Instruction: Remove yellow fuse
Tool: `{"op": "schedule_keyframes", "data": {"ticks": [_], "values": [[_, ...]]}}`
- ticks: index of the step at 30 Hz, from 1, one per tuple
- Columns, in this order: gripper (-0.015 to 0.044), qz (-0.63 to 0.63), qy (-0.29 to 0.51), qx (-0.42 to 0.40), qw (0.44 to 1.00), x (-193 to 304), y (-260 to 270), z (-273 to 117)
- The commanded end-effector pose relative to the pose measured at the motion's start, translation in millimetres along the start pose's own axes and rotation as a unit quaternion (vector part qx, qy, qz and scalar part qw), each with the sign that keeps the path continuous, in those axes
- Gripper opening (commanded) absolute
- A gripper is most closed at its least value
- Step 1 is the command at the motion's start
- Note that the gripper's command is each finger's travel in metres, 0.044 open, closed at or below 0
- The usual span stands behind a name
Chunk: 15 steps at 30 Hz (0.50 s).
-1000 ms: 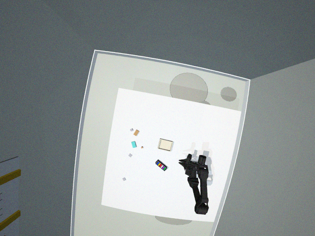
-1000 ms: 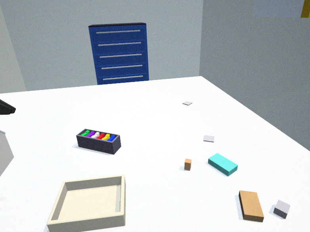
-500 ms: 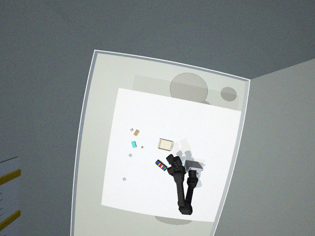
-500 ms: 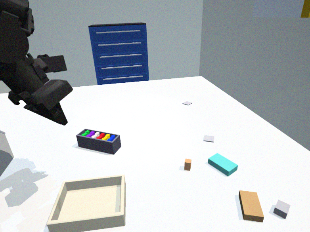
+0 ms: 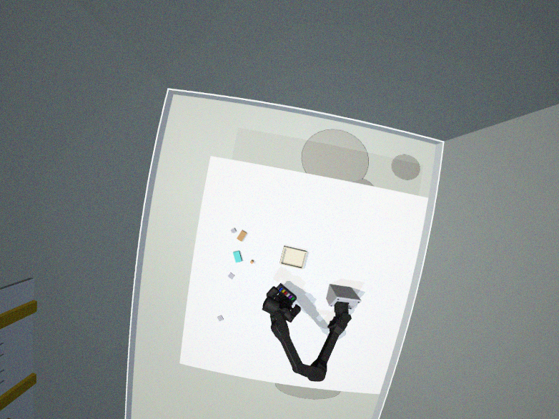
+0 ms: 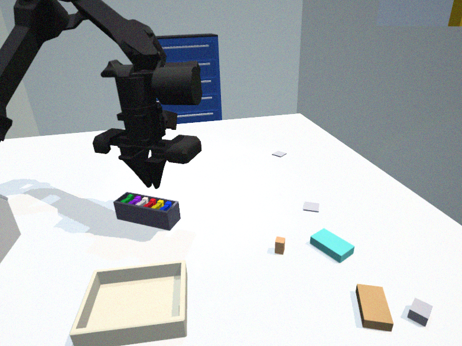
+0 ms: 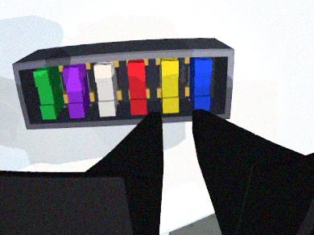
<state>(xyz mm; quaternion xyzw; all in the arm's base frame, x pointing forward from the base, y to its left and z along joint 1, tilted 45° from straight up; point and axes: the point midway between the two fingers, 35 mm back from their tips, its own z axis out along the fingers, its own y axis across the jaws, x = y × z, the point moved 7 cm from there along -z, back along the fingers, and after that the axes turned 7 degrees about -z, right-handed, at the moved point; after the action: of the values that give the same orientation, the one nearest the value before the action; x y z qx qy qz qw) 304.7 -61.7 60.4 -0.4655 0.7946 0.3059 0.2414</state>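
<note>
The white bench [image 6: 246, 176] spreads beneath the tool [image 6: 151, 184], which hangs point-down from the black arm [image 6: 104, 18], its fingers drawn nearly together with only a narrow gap between them, pinching nothing. The cream tray [image 6: 130, 302] lies on the bench nearer the exterior camera than the tool, well apart from it. Directly under the tool, not touching it, sits the dark fuse block [image 6: 148, 210]. In the wrist view the row of fuses stands just beyond the fingertips: green, purple, white, red, then the yellow fuse [image 7: 170, 84], seated upright in its slot between the red fuse [image 7: 137, 86] and the blue fuse [image 7: 201, 82].
</note>
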Motion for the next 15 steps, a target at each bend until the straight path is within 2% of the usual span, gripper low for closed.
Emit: {"op": "schedule_keyframes", "data": {"ticks": [1,15], "values": [[0.0063,0.001,0.008,-0.002,1.0,-4.9,-1.7,1.4],[0.0063,0.001,0.008,-0.002,1.0,-4.3,-2.1,14.1]]}}
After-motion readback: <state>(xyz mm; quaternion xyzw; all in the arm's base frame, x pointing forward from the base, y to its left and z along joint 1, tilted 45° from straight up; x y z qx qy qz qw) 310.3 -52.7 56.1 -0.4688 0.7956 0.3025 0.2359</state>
